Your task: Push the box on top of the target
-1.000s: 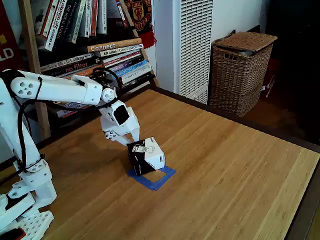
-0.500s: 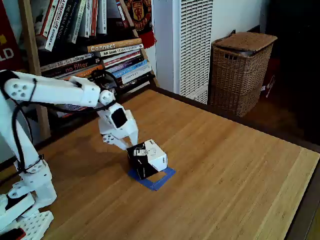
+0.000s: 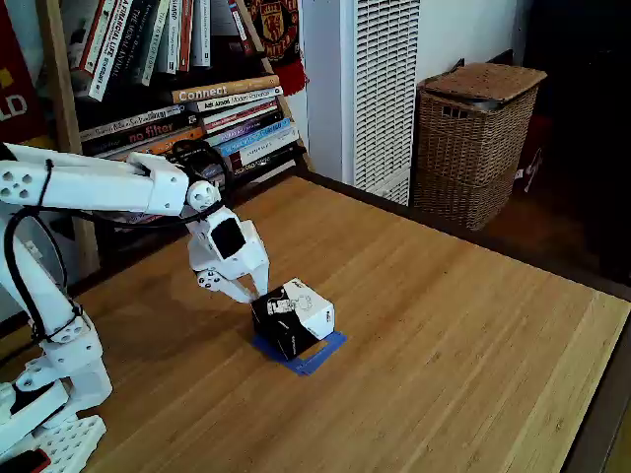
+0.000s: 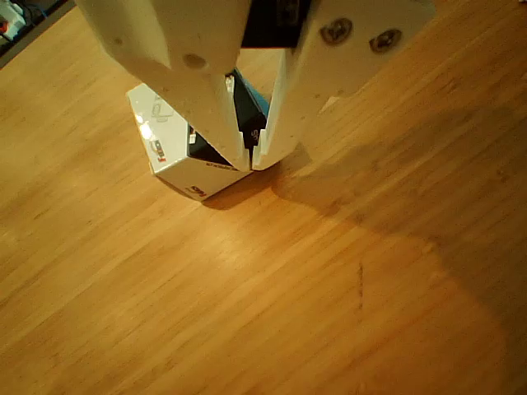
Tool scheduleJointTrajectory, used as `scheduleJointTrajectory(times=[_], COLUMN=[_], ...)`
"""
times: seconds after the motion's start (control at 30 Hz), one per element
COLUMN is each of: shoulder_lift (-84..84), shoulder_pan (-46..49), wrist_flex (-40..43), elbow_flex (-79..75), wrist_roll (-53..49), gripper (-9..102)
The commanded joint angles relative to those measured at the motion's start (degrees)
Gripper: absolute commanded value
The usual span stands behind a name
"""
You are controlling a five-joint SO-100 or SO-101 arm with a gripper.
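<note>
Closed fingertip to fingertip with nothing between them, the gripper presses its tips against the black-and-white cardboard box from the bookshelf side in the fixed view. The box sits mostly over the blue tape square, whose near corner and right edge still show on the wooden table. It looks light and stiff, likely to slide or twist easily, so a low push against the middle of a flat face seems safer than a corner. Compared with a second ago, the box has slid farther onto the tape and rotated slightly, and the arm has stayed about as low.
</note>
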Motion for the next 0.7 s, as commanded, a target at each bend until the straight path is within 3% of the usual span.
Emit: scheduleJointTrajectory(times=[0.0, 0.67], shoulder_lift=[3.0, 3.9], shoulder_pan=[1.0, 2.0], wrist_flex=[0.5, 0.6], elbow_flex=[0.4, 1.8], wrist_roll=[-1.0, -2.3], gripper=[0, 0])
